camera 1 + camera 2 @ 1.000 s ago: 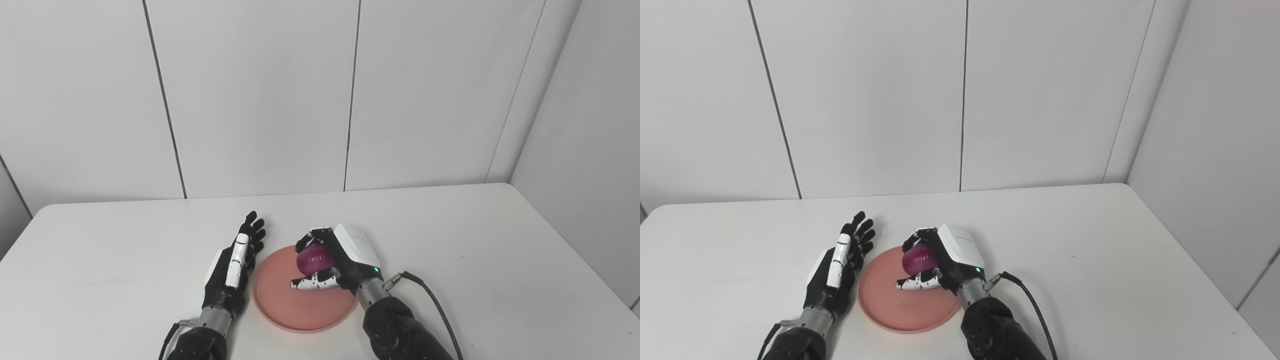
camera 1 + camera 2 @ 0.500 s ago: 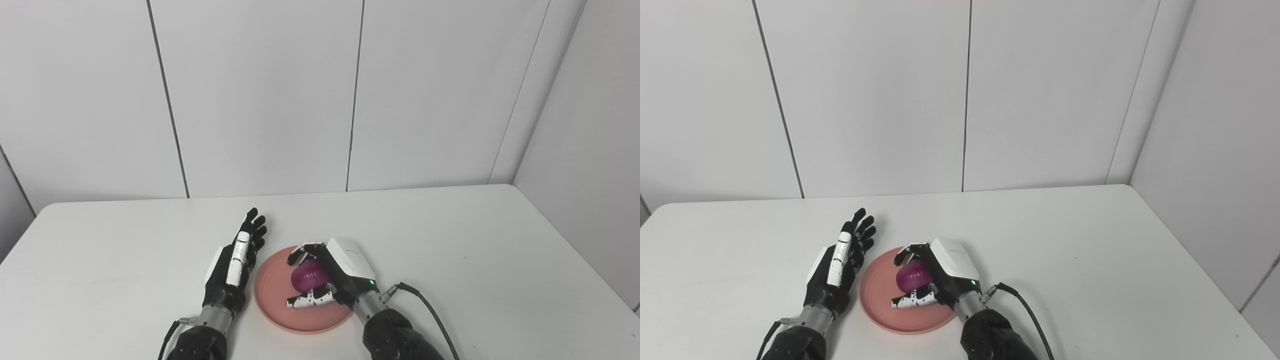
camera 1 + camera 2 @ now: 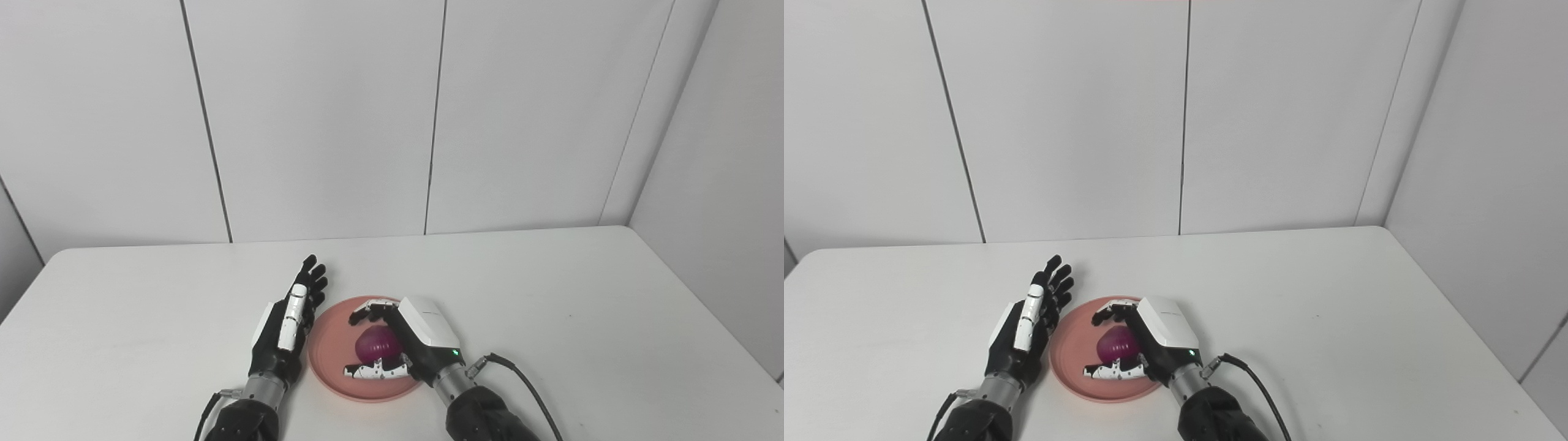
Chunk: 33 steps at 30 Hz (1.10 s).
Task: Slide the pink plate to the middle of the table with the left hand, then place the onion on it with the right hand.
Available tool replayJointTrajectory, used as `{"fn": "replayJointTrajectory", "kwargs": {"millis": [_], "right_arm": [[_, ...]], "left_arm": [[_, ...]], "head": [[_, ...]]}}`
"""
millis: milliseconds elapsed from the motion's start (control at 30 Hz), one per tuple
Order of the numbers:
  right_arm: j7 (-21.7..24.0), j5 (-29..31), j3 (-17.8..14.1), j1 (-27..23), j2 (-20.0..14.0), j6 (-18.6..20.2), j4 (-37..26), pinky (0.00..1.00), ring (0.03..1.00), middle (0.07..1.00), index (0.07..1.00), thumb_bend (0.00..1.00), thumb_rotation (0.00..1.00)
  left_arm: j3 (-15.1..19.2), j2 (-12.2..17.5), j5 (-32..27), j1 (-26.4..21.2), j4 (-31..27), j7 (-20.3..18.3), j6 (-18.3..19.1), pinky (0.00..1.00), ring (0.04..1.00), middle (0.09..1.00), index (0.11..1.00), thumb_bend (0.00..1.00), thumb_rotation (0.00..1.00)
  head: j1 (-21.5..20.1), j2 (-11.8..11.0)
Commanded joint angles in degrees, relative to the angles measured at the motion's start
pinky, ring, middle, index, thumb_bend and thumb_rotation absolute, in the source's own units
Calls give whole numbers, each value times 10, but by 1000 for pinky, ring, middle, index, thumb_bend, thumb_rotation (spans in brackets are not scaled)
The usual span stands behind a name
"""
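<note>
Our right hand (image 3: 409, 343) is wrapped around the onion (image 3: 378, 344), fingers above and thumb below, low over the pink plate (image 3: 327, 355). We judge the onion is at or near the plate's surface, so we should spread the fingers gently and lift straight up, lest it roll. Our left hand (image 3: 285, 327) hovers spread and empty above the counter (image 3: 582, 318), just beside the plate's rim.
</note>
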Motion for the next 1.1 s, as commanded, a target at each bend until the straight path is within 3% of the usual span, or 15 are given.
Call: {"fn": "replayJointTrajectory", "kwargs": {"millis": [0, 167, 533, 733, 933, 1067], "right_arm": [[-2, 9, -7, -18, -3, -33, -23, 807, 834, 847, 839, 612, 696], [1, 24, -12, -15, -7, -46, -29, 873, 889, 904, 898, 631, 840], [-26, 31, -35, -3, -11, -87, -43, 829, 884, 914, 905, 601, 897], [8, 65, -69, 7, -7, -47, -78, 859, 920, 938, 931, 620, 956], [4, 69, -107, 16, -1, -16, -100, 851, 899, 933, 927, 634, 995], [16, 125, -142, 21, 6, -14, -95, 847, 911, 942, 934, 608, 1000]], "left_arm": [[-3, 1, 1, -16, -20, -2, -22, 985, 979, 979, 968, 554, 1000], [-3, 4, 2, -14, -24, -3, -16, 1000, 987, 985, 974, 578, 1000], [-2, 19, 14, -8, -31, 5, -8, 1000, 981, 977, 969, 604, 1000], [2, 29, 14, -4, -35, 3, -15, 997, 978, 974, 970, 594, 1000], [2, 37, 20, -1, -35, 8, -15, 979, 968, 971, 970, 605, 1000], [6, 38, 15, 5, -37, 9, -13, 973, 970, 974, 974, 597, 1000]], "head": [[0, 1], [0, 1], [4, -1], [12, 1], [17, 0], [28, -2]]}}
